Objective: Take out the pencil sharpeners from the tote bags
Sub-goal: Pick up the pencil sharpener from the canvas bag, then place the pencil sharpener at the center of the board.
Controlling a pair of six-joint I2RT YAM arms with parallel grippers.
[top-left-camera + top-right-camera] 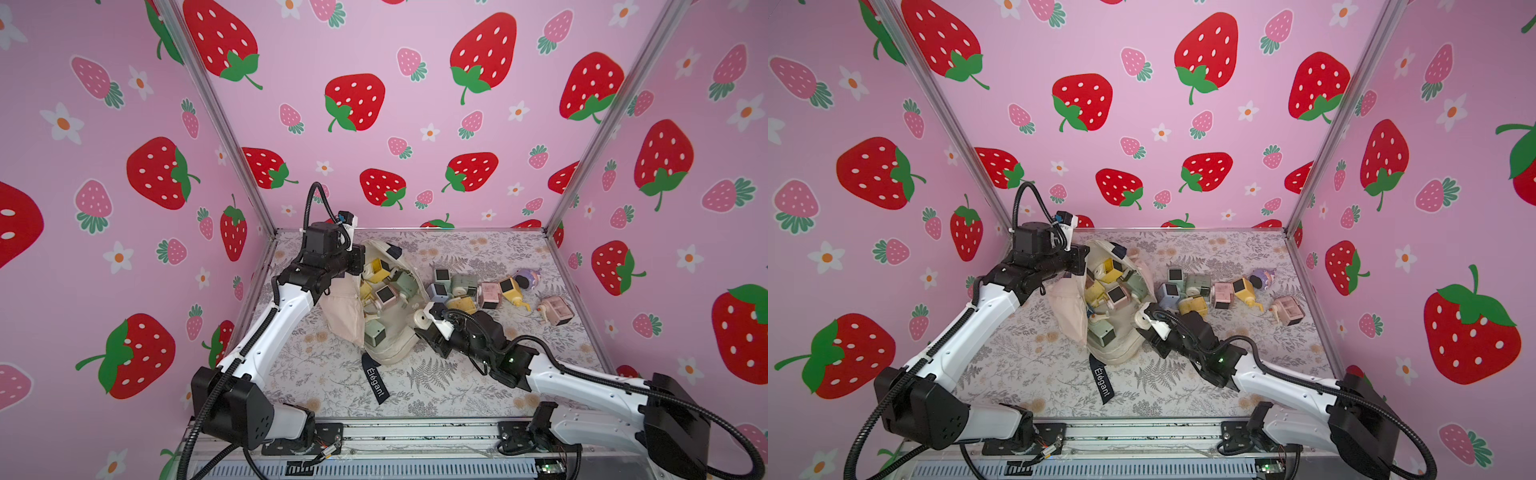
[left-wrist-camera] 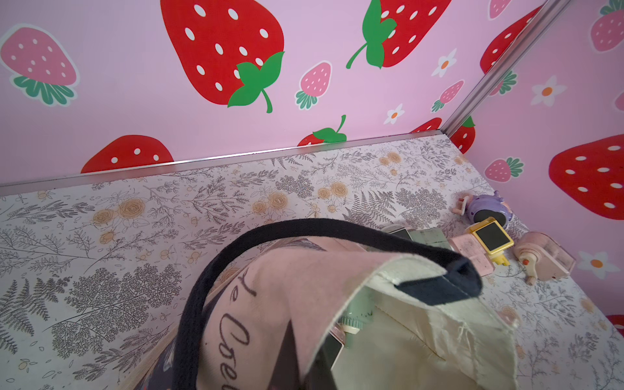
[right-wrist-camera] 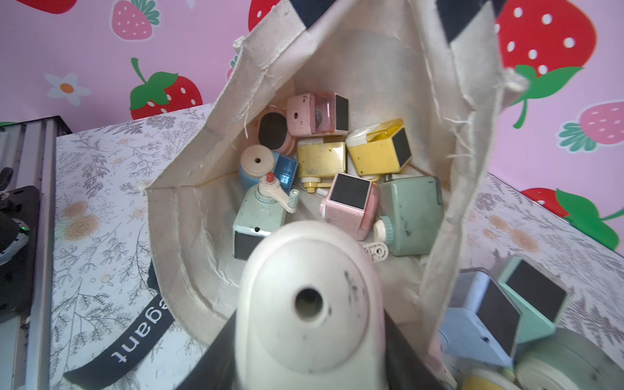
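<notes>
Now my right claw (image 1: pixel 430 312) is clamped on a cream rounded plastic sharpener (image 3: pixel 309 304) that has a round pencil hole in its face. In the right wrist view its dark fingers (image 3: pixel 400 341) press this sharpener from both sides. It is just at the open mouth of the cream canvas tote bag (image 1: pixel 395 349), which lies on its side on the floral-printed desk (image 1: pixel 457 395).

My left claw (image 1: pixel 356 272) is closed. I cannot see its fingers under the wrist, but the upper cloth of the tote rises to it and hangs from it. The navy strap handle (image 2: pixel 270 229) curves close in front of the left wrist camera.

Inside the tote more sharpeners lie in a heap:
- a sage green one with a crank (image 3: pixel 261 211)
- a pink one with a dark square window (image 3: pixel 349 204)
- a yellow one (image 3: pixel 378 152)
- a blue one (image 3: pixel 270 169)

Outside, just beside the mouth, other sharpeners lie close together on the desk:
- pale blue (image 1: pixel 439 292)
- sage green (image 1: pixel 463 284)
- pink (image 1: pixel 489 294)
- yellow (image 1: pixel 513 291)
- purple (image 1: pixel 528 277)

A second pink one (image 1: pixel 555 311) lies a little apart, nearer the right wall. A black strap reading Elegant (image 1: pixel 376 382) lies flat on the desk from the bottom of the tote toward me.
</notes>
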